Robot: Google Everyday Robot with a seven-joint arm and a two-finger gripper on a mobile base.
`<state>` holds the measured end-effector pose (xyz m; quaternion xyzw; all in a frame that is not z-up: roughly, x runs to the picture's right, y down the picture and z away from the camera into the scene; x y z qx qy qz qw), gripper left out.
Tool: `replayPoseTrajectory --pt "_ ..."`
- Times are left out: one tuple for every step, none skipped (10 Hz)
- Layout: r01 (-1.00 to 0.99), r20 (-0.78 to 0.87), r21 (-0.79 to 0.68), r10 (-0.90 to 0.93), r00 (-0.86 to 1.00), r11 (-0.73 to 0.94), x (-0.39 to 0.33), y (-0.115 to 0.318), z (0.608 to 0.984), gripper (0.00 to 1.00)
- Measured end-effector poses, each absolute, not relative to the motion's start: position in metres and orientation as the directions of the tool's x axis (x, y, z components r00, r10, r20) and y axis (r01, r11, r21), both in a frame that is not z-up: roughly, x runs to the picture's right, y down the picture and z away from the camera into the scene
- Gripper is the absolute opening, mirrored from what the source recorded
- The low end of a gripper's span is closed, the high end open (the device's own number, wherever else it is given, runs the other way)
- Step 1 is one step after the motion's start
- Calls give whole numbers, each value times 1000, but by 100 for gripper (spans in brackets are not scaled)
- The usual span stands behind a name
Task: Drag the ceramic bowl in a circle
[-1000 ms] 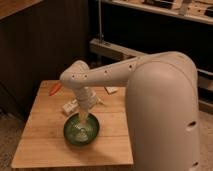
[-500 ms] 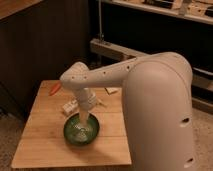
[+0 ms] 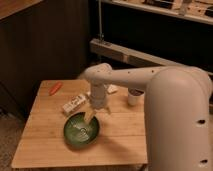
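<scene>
While the white robot arm (image 3: 127,79) bends down over the light wooden tabletop (image 3: 42,145), its hand (image 3: 91,118) reaches to the upper right rim of the round shallow dark green ceramic bowl (image 3: 79,135); the hand is open there. This bowl stands at the front middle of the tabletop, just beside a white rectangular carton (image 3: 73,104) lying behind it. Farther back, a small orange object (image 3: 55,88) lies at the left, and a small white cup with dark rim (image 3: 134,96) stands at the right.
</scene>
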<state>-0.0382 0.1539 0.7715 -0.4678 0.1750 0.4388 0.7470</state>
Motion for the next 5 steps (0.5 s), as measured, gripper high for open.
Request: replayPoseTrajectory --pt "-812 -668 -576 516 536 96 -36 161 783 80" --pt "-805 -658 -590 536 529 70 -37 163 787 80" --pt "-794 -639 -606 574 512 33 -35 163 788 80" --pt "-787 -616 -617 612 496 17 -32 162 788 80" --pt "-774 -574 -633 668 474 5 -35 159 787 80"
